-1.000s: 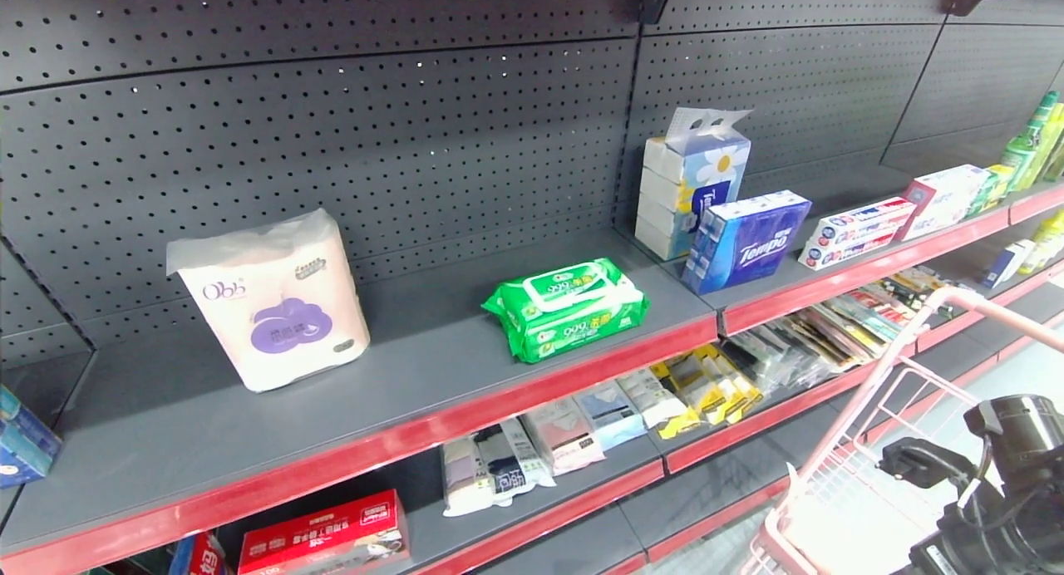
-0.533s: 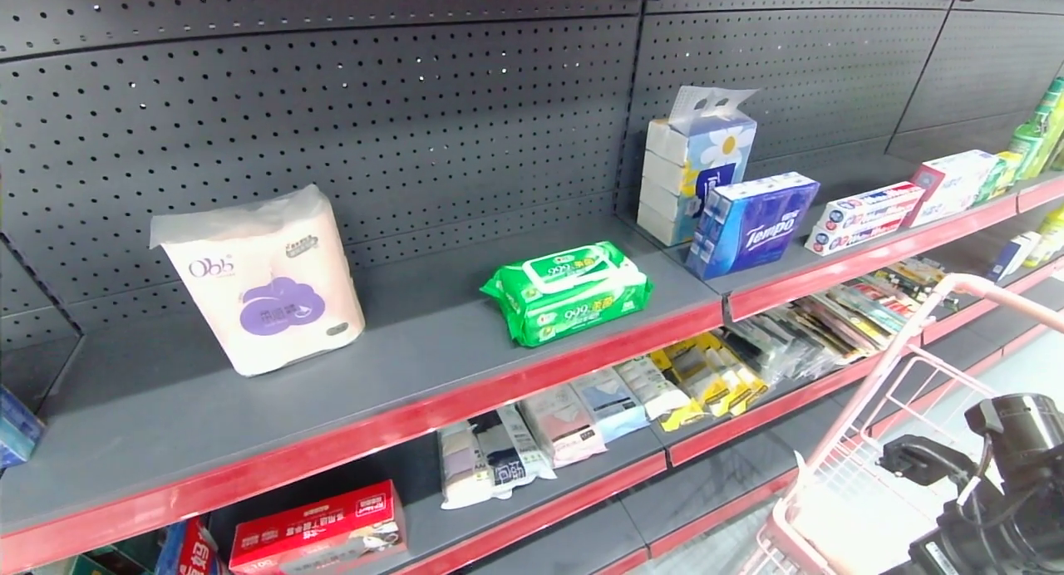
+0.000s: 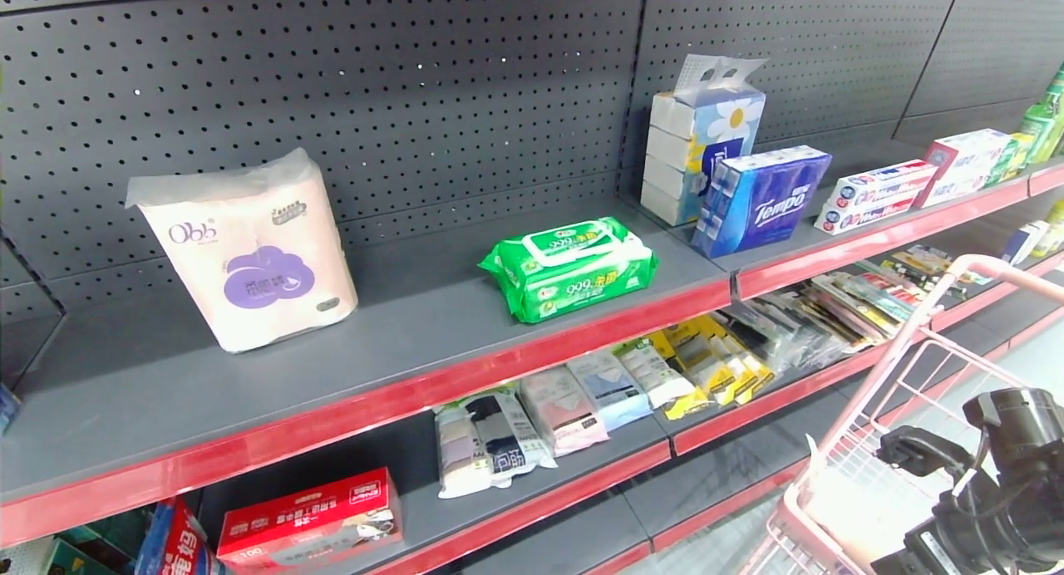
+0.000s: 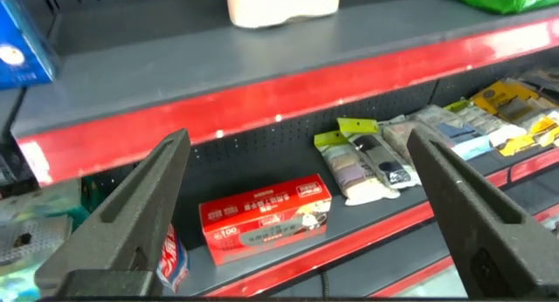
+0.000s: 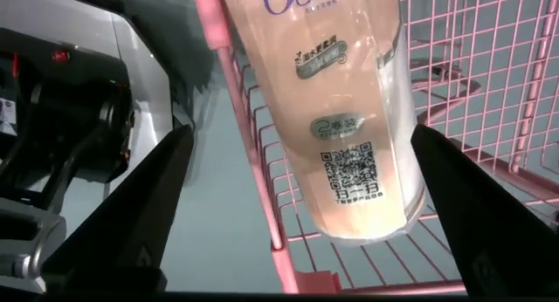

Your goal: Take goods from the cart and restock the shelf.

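Right tool (image 5: 301,134), spread wide, hangs over a tissue pack (image 5: 341,119) in the cart (image 3: 906,334), likely to grasp it; left tool (image 4: 297,140), spread and empty, faces the shelf (image 4: 218,53).

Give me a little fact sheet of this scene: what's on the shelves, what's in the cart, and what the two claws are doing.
Upper shelf: white toilet paper pack, green wipes pack, daisy tissue stack, blue tissue pack, toothpaste boxes
Lower shelf: red box, flat packets
Cart: pink wire cart, holding a second toilet paper pack
Left gripper: open, empty, facing the lower shelf
Right gripper: open, over the cart, fingers either side of the second toilet paper pack, apart from it
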Robot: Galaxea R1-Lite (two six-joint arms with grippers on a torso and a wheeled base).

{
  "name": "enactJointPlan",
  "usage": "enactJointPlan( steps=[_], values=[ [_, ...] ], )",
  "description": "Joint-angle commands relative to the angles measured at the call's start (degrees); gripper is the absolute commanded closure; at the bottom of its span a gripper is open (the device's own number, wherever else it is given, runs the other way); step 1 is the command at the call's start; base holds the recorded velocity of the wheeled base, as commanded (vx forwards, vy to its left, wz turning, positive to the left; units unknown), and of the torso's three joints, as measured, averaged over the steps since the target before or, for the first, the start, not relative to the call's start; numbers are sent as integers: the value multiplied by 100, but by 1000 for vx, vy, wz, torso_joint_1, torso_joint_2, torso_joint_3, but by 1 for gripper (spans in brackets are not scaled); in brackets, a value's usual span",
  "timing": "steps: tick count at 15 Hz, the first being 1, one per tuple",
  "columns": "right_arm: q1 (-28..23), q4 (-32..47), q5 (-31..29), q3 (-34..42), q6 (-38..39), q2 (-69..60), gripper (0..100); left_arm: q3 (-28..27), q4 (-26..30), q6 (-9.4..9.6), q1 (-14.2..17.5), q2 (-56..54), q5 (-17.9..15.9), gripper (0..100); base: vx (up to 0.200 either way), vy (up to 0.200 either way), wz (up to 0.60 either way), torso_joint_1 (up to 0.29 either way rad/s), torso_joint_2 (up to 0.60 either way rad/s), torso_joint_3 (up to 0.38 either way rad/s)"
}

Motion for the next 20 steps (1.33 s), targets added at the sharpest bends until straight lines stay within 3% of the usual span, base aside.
enactJointPlan(
  steps=[1,8,15,20],
  values=[
    [-93,-10,-27,-31,-102,30,0,0,-13,2,2,7,-2,0,0,0,0,-85,207,95],
    [-269,-45,-27,-75,-225,189,0,0,-13,2,-7,7,-2,0,0,0,0,-8,19,10],
    [-462,-194,16,-180,-243,268,0,0,-13,2,-7,7,-2,0,0,0,0,-161,368,204],
    [-788,-194,711,-400,-541,241,0,0,-13,-7,2,7,-2,0,0,0,0,-27,65,39]
  ],
)
